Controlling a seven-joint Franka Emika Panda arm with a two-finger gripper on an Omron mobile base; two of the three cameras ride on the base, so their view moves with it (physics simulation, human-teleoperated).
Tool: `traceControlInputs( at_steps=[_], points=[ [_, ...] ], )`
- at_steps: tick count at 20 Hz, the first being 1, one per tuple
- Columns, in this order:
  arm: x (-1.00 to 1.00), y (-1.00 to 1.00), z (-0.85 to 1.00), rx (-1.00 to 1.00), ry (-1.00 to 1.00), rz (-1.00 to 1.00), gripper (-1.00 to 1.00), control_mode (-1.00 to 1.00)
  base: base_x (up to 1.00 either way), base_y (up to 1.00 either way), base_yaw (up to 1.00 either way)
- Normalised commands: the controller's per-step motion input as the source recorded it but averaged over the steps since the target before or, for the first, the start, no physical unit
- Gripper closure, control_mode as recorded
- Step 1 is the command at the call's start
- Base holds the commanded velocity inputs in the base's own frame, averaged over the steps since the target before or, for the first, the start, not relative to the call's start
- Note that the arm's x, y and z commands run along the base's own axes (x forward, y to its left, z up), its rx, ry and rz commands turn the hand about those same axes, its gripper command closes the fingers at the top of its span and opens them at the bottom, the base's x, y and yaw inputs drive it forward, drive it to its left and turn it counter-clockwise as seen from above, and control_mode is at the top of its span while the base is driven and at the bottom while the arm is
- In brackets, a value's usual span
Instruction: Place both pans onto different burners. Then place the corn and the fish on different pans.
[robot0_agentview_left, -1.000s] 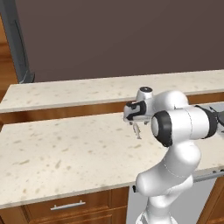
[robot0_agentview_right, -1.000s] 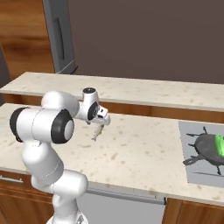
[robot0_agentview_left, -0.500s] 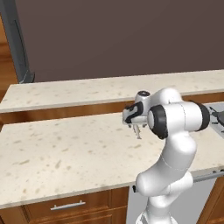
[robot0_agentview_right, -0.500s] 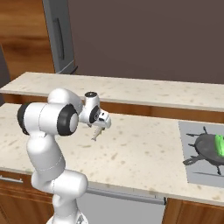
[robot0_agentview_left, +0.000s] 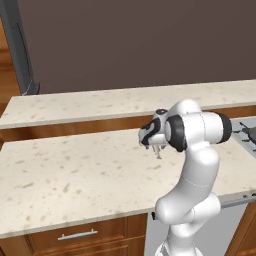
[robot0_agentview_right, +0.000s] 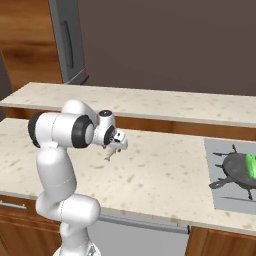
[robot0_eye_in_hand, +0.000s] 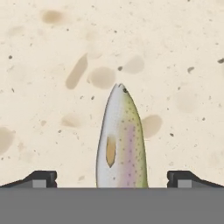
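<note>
In the hand view the fish (robot0_eye_in_hand: 121, 140) lies on the speckled counter (robot0_eye_in_hand: 52, 122), centred between the fingertips (robot0_eye_in_hand: 41, 178) of the claw (robot0_eye_in_hand: 112, 180), head pointing away. The claw is spread wide and neither finger touches the fish. The right base view adds a pan (robot0_agentview_right: 240, 170) holding the corn (robot0_agentview_right: 251, 165) on the hob (robot0_agentview_right: 220, 197), well apart from the claw (robot0_agentview_right: 111, 152).

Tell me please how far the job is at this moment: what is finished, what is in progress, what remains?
Looks done: the corn lies in a pan on the hob, seen in the right base view. In hand: the gripper is open, and the fish lies on the counter between its fingers, not gripped. Left: grasp the fish and put it in the other pan, which I cannot see here.
</note>
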Motion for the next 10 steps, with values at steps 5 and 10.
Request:
traceControlInputs(
  at_steps=[5,10],
  points=[
    [0.13,-0.02,-0.26,0.00,0.00,0.00,-1.00,-1.00,0.00,0.00,0.00],
    [0.04,0.00,-0.08,0.00,0.02,0.00,1.00,-1.00,0.00,0.00,0.00]
  ],
)
